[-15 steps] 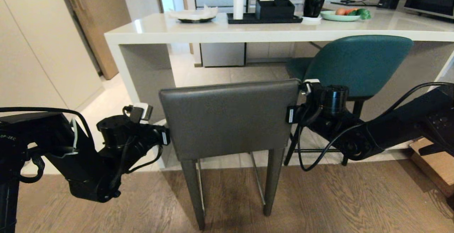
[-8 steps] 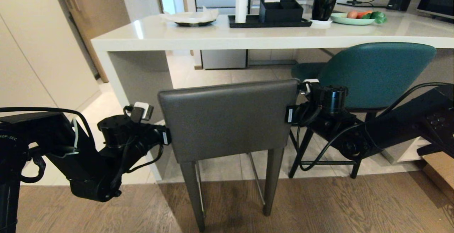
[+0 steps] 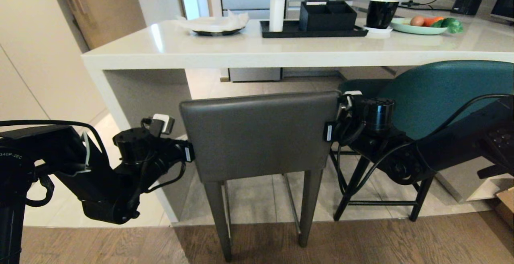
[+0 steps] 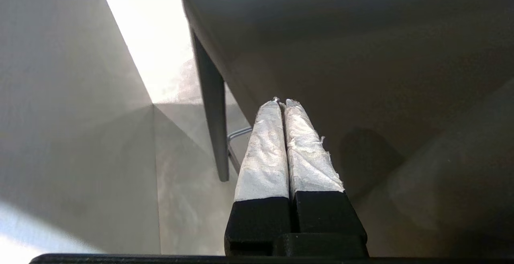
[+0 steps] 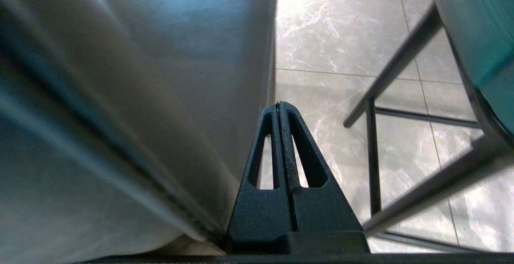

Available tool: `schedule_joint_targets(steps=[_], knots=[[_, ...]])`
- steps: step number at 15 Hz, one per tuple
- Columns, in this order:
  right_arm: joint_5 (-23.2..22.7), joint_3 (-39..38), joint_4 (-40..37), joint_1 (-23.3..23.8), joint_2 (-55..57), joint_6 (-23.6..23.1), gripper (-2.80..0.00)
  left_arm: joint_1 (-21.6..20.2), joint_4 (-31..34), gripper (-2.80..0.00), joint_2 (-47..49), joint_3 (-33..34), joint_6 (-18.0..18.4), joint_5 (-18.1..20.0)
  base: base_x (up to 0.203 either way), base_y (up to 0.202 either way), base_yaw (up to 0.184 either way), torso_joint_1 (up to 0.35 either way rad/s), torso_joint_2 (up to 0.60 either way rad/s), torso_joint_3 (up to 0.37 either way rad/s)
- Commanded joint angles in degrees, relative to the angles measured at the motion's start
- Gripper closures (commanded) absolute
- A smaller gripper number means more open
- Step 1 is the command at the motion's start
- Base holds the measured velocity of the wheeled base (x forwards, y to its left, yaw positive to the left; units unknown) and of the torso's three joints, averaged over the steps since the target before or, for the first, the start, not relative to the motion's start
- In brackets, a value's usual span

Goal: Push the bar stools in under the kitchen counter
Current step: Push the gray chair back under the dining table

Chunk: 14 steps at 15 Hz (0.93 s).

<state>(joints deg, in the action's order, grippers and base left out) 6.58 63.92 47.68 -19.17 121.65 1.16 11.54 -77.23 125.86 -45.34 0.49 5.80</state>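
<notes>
The dark grey bar stool (image 3: 257,135) stands right in front of me, its square back facing me, just short of the kitchen counter (image 3: 241,49). My left gripper (image 4: 284,102) is shut, and its taped fingertips lie against the stool's (image 4: 341,55) left side. My right gripper (image 5: 279,104) is shut and empty beside the stool's back (image 5: 140,75) on the right edge. In the head view both wrists (image 3: 180,153) (image 3: 339,125) flank the backrest and the fingers are hidden behind it. The teal bar stool (image 3: 441,91) sits to the right, its seat partly under the counter.
On the counter stand a black tray (image 3: 313,33) with a box, a white cup (image 3: 276,15), a black mug (image 3: 381,13), a plate of vegetables (image 3: 421,27) and a dish (image 3: 215,25). The counter's white side panel (image 3: 140,107) is left of the grey stool. A cardboard box (image 3: 506,201) lies at the far right.
The whole view has advanced toward the counter, which now looms nearer and lower. The grey stool keeps its place between my arms, so it has travelled forward with me. Both grippers stay shut.
</notes>
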Motion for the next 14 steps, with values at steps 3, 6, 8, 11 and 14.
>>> schedule_joint_targets(steps=[3,6,8,11,14], knots=[[-0.08,-2.90,1.37,-1.78,-3.32,0.07,0.00,-0.03,-0.20,0.00,0.53,-0.54,0.13,-0.09,0.189,0.000,0.002,0.003,0.00,0.004],[0.01,-3.98,1.80,-3.42,-5.03,0.07,0.00,-0.03,-0.81,0.00,0.43,-0.71,0.05,-0.17,0.189,0.000,0.000,0.001,0.00,0.001],[0.01,-4.07,1.80,-3.19,-5.02,0.14,0.00,0.05,-1.03,0.00,-0.62,0.55,0.08,-0.26,0.126,0.000,0.000,0.012,0.00,-0.003],[0.09,-5.55,2.00,-2.82,-5.91,0.31,0.00,0.14,-1.88,0.00,-3.82,4.62,0.07,-0.32,0.000,0.000,0.000,0.000,0.00,0.000],[0.35,-7.36,2.25,-1.65,-8.31,0.34,0.00,-0.65,-2.74,0.00,-6.99,8.76,-0.03,-0.79,0.000,0.000,0.000,0.000,0.00,0.000]])
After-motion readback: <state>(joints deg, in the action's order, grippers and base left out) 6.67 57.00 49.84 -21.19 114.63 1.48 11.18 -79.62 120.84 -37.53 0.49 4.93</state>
